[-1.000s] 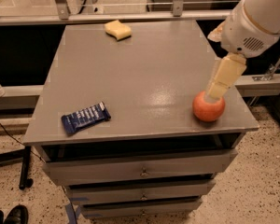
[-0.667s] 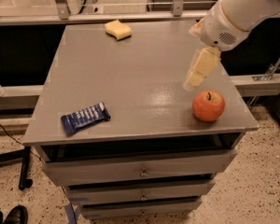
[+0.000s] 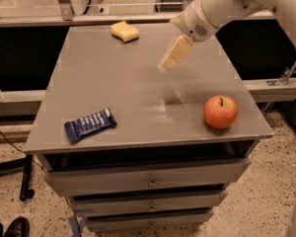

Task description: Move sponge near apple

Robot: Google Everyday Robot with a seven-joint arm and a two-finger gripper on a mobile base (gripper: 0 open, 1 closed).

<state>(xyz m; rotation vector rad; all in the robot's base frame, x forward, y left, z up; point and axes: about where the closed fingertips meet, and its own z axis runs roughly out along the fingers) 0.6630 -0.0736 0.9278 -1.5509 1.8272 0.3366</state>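
1. Since a second ago the white arm (image 3: 212, 9) has swung away from the apple at the lower right and up toward the middle of the frame; nothing else has shifted.
2. The grey tabletop (image 3: 113, 83) fills most of the view and carries all the loose things, with closed drawers (image 3: 148, 181) below its front edge.
3. The tool (image 3: 166, 63) hangs above the upper middle of the tabletop, tilted down and to the left, right of the sponge and well apart from it. It carries nothing; whether it is spread or pressed together I cannot tell. Its movement toward the upper left suggests a reach for the sponge.
4. A blue packet (image 3: 90, 124) lies flat at the lower left, no part of the task.
5. The apple (image 3: 220, 111) sits upright near the lower right corner, stem up, with bare surface to its left for a drop-off.
6. The sponge (image 3: 124, 31) rests flat at the upper edge, left of centre, far from the apple and not yet gripped.
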